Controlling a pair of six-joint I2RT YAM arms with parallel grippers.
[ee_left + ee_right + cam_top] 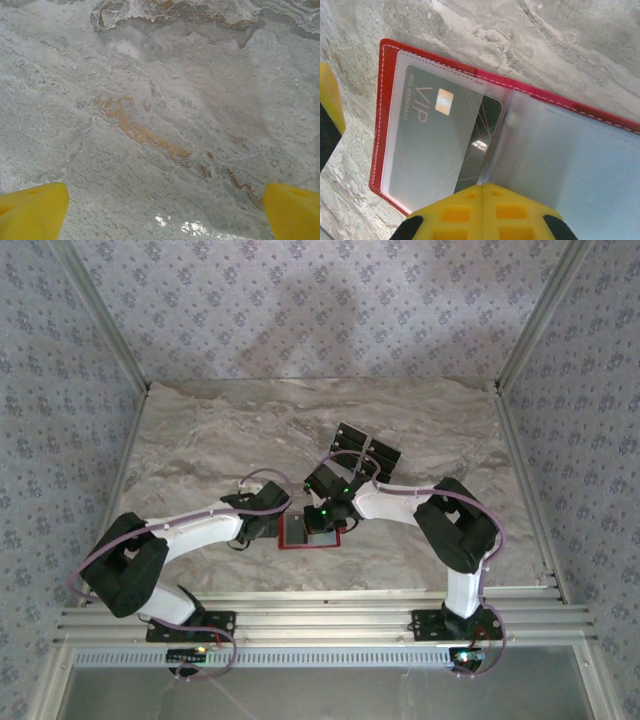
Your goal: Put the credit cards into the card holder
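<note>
Marble table point(200, 450) is bearing the open card holder point(381, 125) near centre. The clenched right gripper point(482, 195) is seemingly nudging a half-sleeved credit card point(435, 145) inward and should push flat. The left gripper point(165, 212) is hanging released.

table point(150, 100): looking like marble, glinting glossily
wallet point(377, 125): showing red stitched leather-like skin
sleeves point(570, 165): looking like frosted plastic

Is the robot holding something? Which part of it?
The left tool is open and empty. The right tool is shut at the edge of a credit card in the card holder; pinching or pushing cannot be told.
</note>
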